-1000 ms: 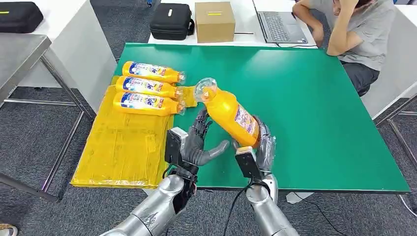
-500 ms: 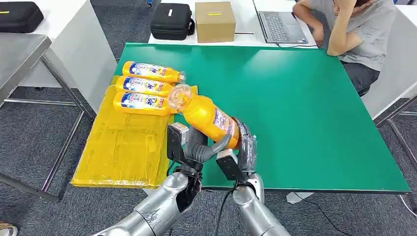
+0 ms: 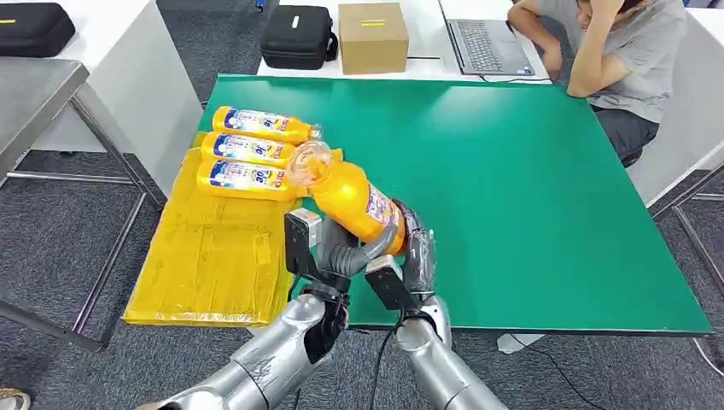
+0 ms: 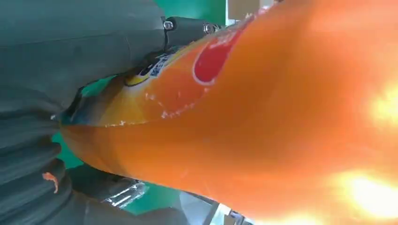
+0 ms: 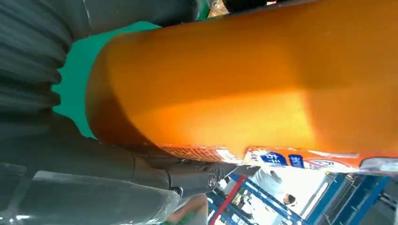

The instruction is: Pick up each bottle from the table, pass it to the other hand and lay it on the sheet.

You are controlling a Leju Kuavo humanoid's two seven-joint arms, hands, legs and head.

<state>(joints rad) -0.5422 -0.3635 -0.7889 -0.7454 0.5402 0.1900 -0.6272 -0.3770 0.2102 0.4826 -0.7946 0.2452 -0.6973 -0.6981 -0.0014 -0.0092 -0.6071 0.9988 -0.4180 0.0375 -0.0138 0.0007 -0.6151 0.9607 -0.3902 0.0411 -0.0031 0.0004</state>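
Right hand (image 3: 416, 248) grips the base of the bottle (image 3: 352, 202); since a second ago it has carried the bottle leftward, tilted with its cap toward the sheet (image 3: 213, 248). Left hand (image 3: 335, 254) has risen beneath the body, thumb against its underside; whether its fingers have closed cannot be told. The hand-over thus appears to be under way, not complete. Three bottles (image 3: 253, 152) already lie on the sheet on the green table (image 3: 529, 188).
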